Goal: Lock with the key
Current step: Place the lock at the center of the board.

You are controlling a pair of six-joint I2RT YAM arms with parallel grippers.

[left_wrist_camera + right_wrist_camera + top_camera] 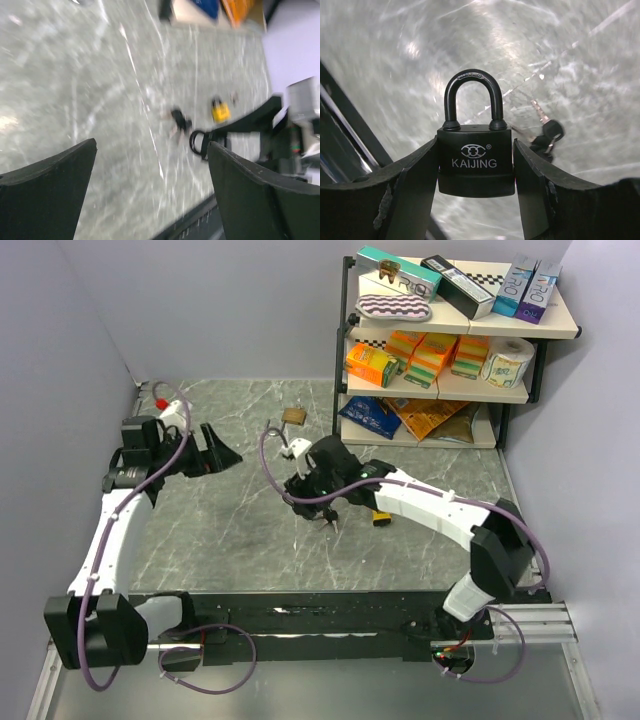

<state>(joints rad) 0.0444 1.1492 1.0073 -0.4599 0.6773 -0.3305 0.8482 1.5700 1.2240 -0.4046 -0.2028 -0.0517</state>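
Note:
A black KAIJING padlock (476,160) with its shackle pushed down is clamped between the fingers of my right gripper (476,172), held above the marble table. In the top view the right gripper (303,490) hangs over the table's middle. A bunch of black-headed keys (546,137) lies on the table just beyond the padlock; it also shows in the top view (331,515) and the left wrist view (180,122). My left gripper (215,452) is open and empty at the left, well apart from the keys. Its jaws (152,200) face the padlock's shackle (197,142).
A small yellow-and-black object (381,519) lies to the right of the keys. A brass padlock (293,416) sits farther back. A shelf rack (450,350) with boxes and packets stands at the back right. A red piece (160,401) is on my left arm's cable.

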